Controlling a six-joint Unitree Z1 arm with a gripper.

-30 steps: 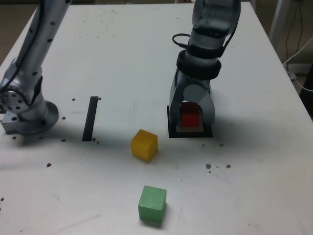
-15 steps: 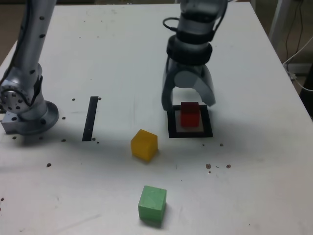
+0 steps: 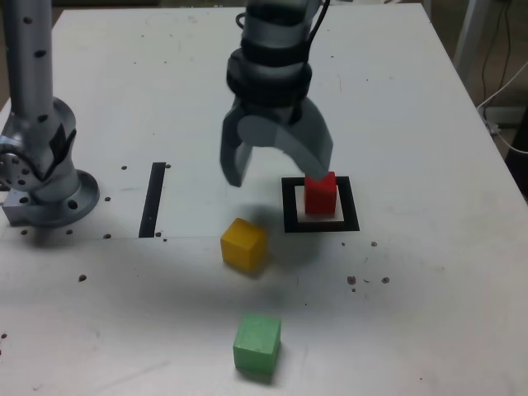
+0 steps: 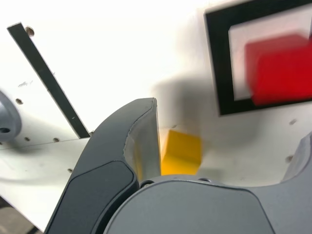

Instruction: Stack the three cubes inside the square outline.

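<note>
Gripper: grey two-fingered gripper (image 3: pixel 279 167), jaws spread wide, empty, above the white table (image 3: pixel 429 280).
Red matte cube (image 3: pixel 320 195): inside black tape square outline (image 3: pixel 289 206).
Yellow matte cube (image 3: pixel 243 244): near outline.
Green matte cube (image 3: pixel 256 345): well apart.

The tabletop (image 3: pixel 429 107) was white and matte, running back to a far edge near the top of the exterior view, and it was pocked with small dark screw holes (image 3: pixel 367 280) scattered in loose clusters. A straight strip of black tape (image 3: pixel 153 200) lay on it toward the exterior view's left. Light came from overhead and was fairly even, throwing soft grey shadows across the middle of the surface. Beyond the tabletop's edge at the exterior view's right, a white frame or leg (image 3: pixel 470 33) stood upright, and pale cables (image 3: pixel 505 91) trailed down beside it over a brownish floor. A sliver of the same brown floor (image 3: pixel 16 41) showed past the far left corner.
</note>
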